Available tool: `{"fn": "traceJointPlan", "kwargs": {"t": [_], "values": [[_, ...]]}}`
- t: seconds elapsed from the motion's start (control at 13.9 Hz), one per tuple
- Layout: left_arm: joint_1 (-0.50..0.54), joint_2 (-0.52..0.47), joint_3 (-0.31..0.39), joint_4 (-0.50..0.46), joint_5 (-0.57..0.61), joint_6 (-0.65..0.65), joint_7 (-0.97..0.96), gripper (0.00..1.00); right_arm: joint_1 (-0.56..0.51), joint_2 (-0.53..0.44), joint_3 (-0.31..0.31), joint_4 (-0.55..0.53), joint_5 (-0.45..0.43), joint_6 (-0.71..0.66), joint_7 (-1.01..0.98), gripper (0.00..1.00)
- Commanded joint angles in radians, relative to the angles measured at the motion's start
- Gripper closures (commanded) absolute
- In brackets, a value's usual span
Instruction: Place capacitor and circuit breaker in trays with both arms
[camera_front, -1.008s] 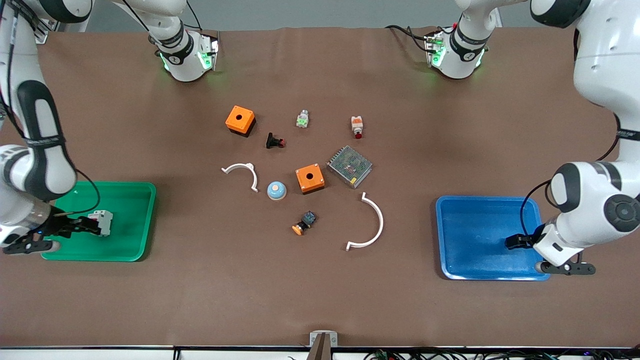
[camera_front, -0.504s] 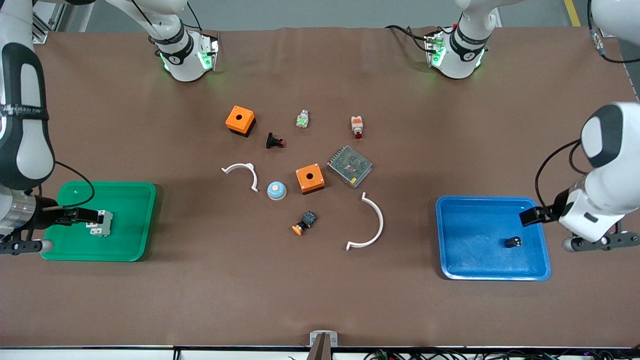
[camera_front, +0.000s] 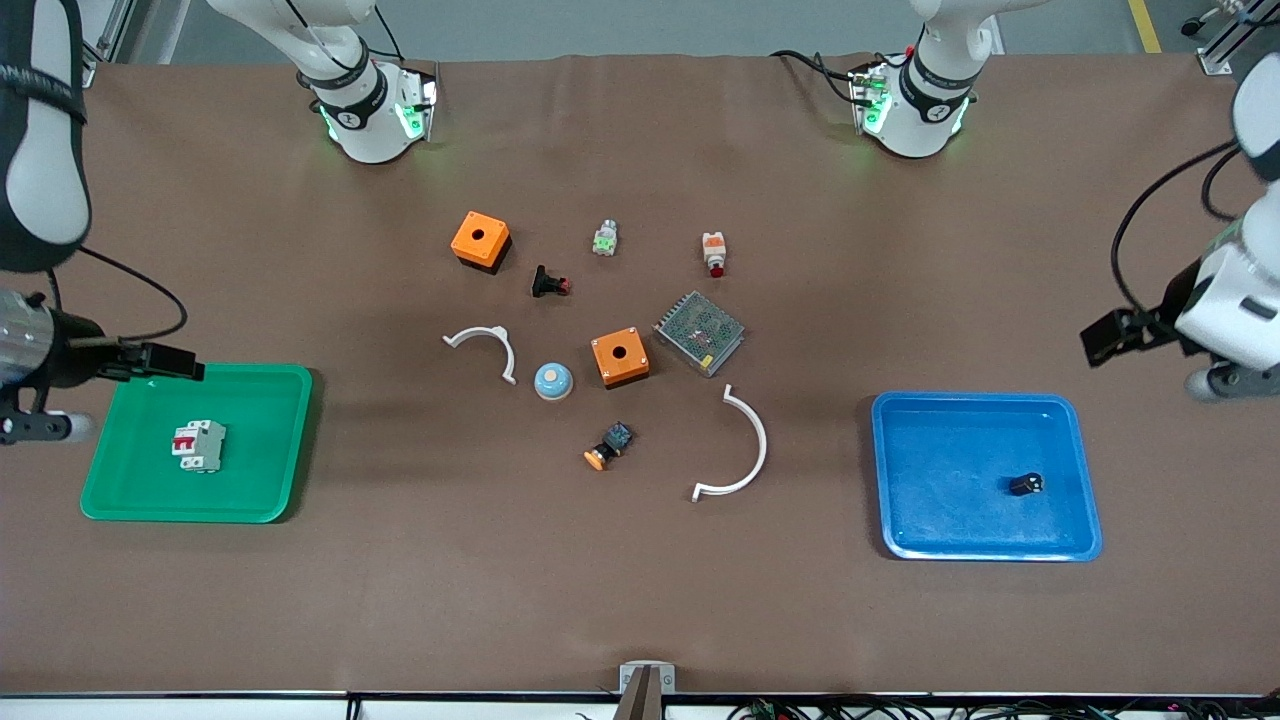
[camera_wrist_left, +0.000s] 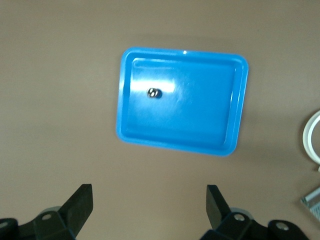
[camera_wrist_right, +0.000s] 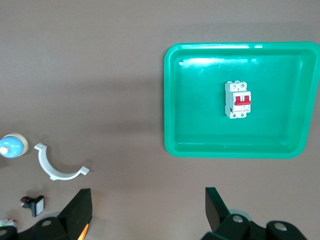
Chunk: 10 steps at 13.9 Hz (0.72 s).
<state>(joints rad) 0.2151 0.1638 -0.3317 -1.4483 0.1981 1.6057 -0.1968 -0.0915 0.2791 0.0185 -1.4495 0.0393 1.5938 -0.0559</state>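
Note:
The circuit breaker (camera_front: 197, 446), a white-grey block with red levers, lies in the green tray (camera_front: 290, 440) at the right arm's end of the table. It also shows in the right wrist view (camera_wrist_right: 237, 99) in that tray (camera_wrist_right: 200, 130). My right gripper (camera_front: 172, 362) is open and empty, up in the air over the tray's edge nearest the robots' bases. The capacitor (camera_front: 1026, 484), a tiny black cylinder, lies in the blue tray (camera_front: 900, 470) and shows in the left wrist view (camera_wrist_left: 153, 92). My left gripper (camera_front: 1102, 340) is open and empty, high over the bare table beside the blue tray (camera_wrist_left: 200, 115).
In the middle of the table lie two orange boxes (camera_front: 480, 240) (camera_front: 620, 357), a metal mesh unit (camera_front: 699, 332), two white arcs (camera_front: 487, 345) (camera_front: 740, 450), a blue dome (camera_front: 552, 381) and several small push buttons (camera_front: 608, 446).
Both grippers let go and rose. The right one left the circuit breaker in the green tray; the left one left the capacitor in the blue tray. Both drew back toward the bases.

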Motion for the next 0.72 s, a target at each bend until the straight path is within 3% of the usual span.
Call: {"fn": "traceJointPlan", "kwargs": {"t": [0.0,0.22,0.43,0.65], "values": [[0.012,-0.079,-0.009,-0.004,-0.031,-0.09,0.039,0.0,0.015,-0.043,0.001,-0.011,-0.016,-0.029,0.03,0.0],[-0.002,-0.148,0.023,-0.017,-0.1,-0.13,0.112,0.0,0.047,-0.04,-0.003,0.041,-0.021,-0.055,0.027,0.0],[-0.176,-0.196,0.208,-0.049,-0.12,-0.167,0.114,0.0,0.041,-0.035,-0.005,0.063,-0.009,-0.054,0.051,0.0],[-0.189,-0.262,0.235,-0.133,-0.147,-0.142,0.111,0.0,0.044,-0.046,-0.002,0.064,-0.015,-0.06,0.137,0.0]]}}
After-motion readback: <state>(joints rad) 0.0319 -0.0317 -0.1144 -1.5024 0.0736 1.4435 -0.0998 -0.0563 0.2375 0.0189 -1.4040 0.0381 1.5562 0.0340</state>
